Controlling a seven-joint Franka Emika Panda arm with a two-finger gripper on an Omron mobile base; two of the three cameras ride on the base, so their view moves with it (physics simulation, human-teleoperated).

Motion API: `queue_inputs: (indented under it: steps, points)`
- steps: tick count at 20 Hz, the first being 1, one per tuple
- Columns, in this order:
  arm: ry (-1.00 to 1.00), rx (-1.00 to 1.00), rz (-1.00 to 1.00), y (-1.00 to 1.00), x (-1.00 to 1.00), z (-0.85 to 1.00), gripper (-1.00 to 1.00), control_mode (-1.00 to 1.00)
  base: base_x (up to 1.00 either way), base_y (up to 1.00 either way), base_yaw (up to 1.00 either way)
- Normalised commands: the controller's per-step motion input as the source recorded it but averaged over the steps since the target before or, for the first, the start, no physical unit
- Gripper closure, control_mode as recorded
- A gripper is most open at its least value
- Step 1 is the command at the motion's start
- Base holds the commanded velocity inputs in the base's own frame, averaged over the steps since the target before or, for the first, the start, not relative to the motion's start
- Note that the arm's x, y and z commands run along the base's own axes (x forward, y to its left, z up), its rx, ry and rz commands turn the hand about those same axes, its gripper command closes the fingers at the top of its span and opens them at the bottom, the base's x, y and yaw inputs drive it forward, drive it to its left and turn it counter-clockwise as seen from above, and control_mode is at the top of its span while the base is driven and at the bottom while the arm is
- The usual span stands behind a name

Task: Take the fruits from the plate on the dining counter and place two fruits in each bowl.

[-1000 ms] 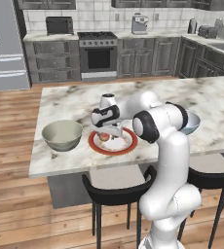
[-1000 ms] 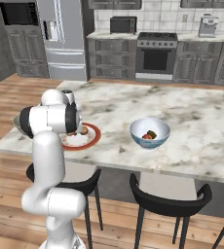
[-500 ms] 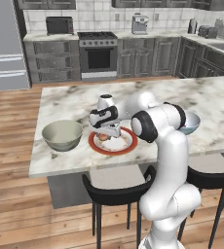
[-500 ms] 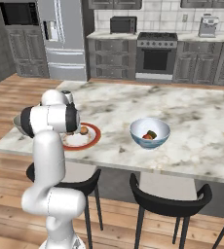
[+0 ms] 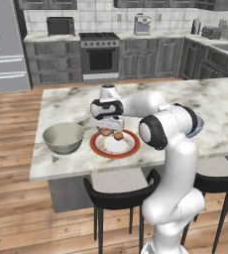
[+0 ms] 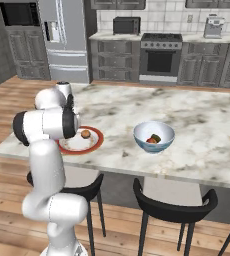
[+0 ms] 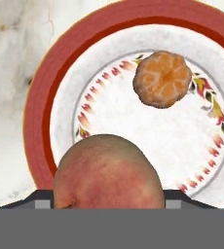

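Note:
The red-rimmed white plate [image 5: 100, 149] [image 6: 98, 142] [image 7: 40, 107] lies on the marbled dining counter [image 5: 71, 101] [image 6: 207, 120]. My gripper [image 5: 106, 129] [image 7: 109, 200] points down over the plate's left part, shut on a reddish fruit [image 5: 106, 131] [image 7: 109, 172] held at or just above the plate. An orange-brown fruit [image 5: 118, 135] [image 6: 86, 134] [image 7: 162, 79] rests on the plate beside it. The grey-beige bowl [image 5: 63, 138] stands empty left of the plate. A pale blue bowl [image 6: 154, 131], right of the plate, holds a reddish and a dark green fruit [image 6: 154, 138].
Black stools [image 5: 118, 191] [image 6: 172, 205] stand along the counter's near edge. Dark grey cabinets, a stove [image 5: 100, 57] and a fridge [image 6: 64, 40] line the far wall. Bare counter stretches behind the plate and to the far right.
The jaws went from wide open to shut on the reddish fruit over the plate. The orange-brown fruit and both bowls have stayed put.

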Motion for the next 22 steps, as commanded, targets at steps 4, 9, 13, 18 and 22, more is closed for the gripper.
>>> queue_inputs:
  steps: [4, 9, 13, 18, 22]
  points:
    - [0.02, 0.00, 0.14, 0.26, -0.62, 0.82, 1.00, -1.00, 0.00, 0.00, 0.00]
    - [0.00, 0.00, 0.21, 0.64, -0.45, 0.34, 1.00, -1.00, 0.00, 0.00, 0.00]
    - [0.00, 0.02, 0.20, 0.60, -0.15, 0.07, 1.00, -1.00, 0.00, 0.00, 0.00]
    - [-0.02, 0.10, 0.19, 0.32, 0.00, 0.16, 1.00, -1.00, 0.00, 0.00, 0.00]
    - [-0.14, 0.02, 0.19, 0.49, 0.01, 0.03, 1.00, -1.00, 0.00, 0.00, 0.00]
